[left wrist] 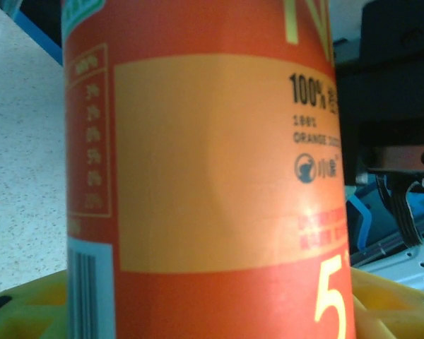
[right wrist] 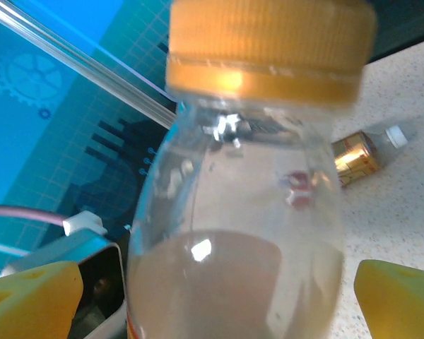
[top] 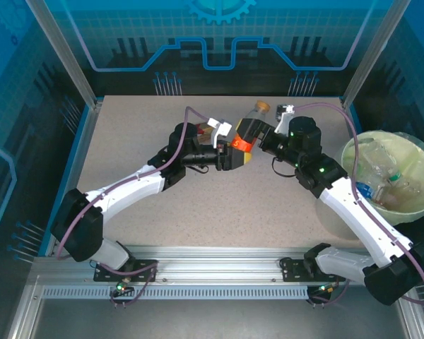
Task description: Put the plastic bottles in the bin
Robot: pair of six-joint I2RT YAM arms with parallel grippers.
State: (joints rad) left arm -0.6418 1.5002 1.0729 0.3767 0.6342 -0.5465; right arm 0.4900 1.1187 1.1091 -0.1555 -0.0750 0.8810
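One clear plastic bottle (top: pixel 252 119) with an orange cap (right wrist: pixel 268 49) and an orange-red label (left wrist: pixel 212 162) is held above the table's middle. My left gripper (top: pixel 234 154) is shut on its labelled lower part, with yellow fingertips (left wrist: pixel 28 307) pressed against both sides. My right gripper (top: pixel 253 131) is open around the bottle's clear shoulder. Its yellow fingers (right wrist: pixel 32 296) stand a little clear of the plastic on each side. The bin (top: pixel 420 201), lined with a pale yellow-green bag, stands at the right and holds several bottles (top: pixel 381 166).
A gold-labelled bottle with a white cap (right wrist: pixel 364 152) lies on the speckled table (top: pixel 268 205) beyond the held one. Both arms meet over the table's middle. Blue enclosure walls and metal posts (top: pixel 63 56) ring the table.
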